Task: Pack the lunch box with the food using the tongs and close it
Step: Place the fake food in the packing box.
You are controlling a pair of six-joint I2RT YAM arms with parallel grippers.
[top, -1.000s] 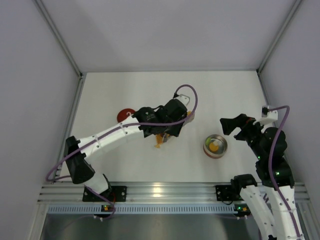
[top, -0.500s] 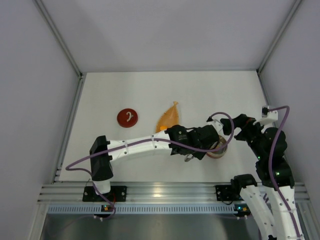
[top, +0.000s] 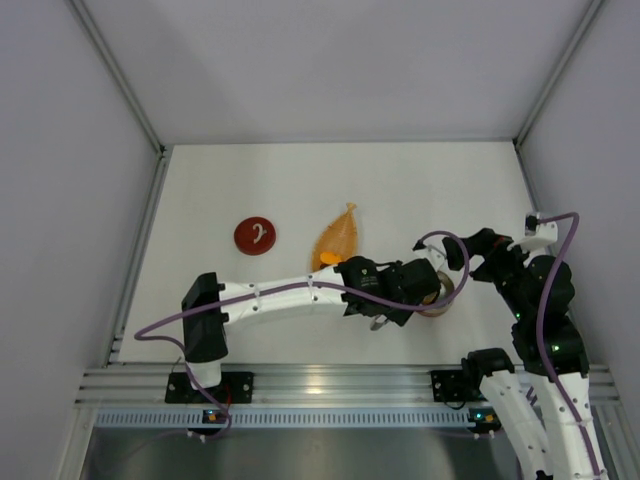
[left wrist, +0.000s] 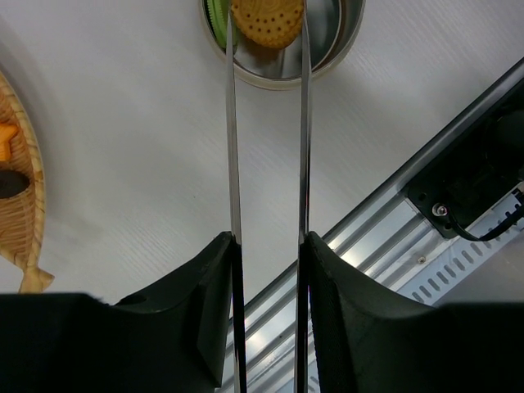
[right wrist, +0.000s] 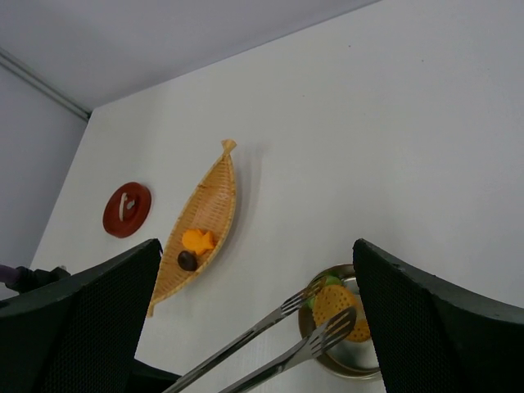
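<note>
The left gripper [left wrist: 266, 246] is clamped on the tongs [left wrist: 233, 164]. Its two black fingers [left wrist: 209, 286] press the thin silver arms from outside, so the arms run almost parallel straight ahead of it with a narrow gap between them. At the far end, the tips pinch a round, dotted orange-yellow biscuit [left wrist: 266, 20] from both sides. The biscuit sits at the mouth of the lunch box [left wrist: 282, 80], the small shiny steel container directly ahead of this gripper; whether it touches the bottom cannot be told. A green piece [left wrist: 214, 16] lies inside the box against its wall, just left of the biscuit as the left wrist sees it. Off to this gripper's left on the white worktop [left wrist: 123, 123] lies the orange woven tray [left wrist: 24, 221], holding an orange piece [left wrist: 6, 135] and a dark piece [left wrist: 10, 184] close together. The red lid [top: 255, 236] with its white squiggle lies flat beyond the tray, well apart from the left gripper and from the box. The right gripper [right wrist: 255, 246] has its jaws spread wide and holds nothing. It hangs near the box, apart from it, and in its own view the tong tips, the biscuit and the box appear low between its two fingers [right wrist: 82, 319].
</note>
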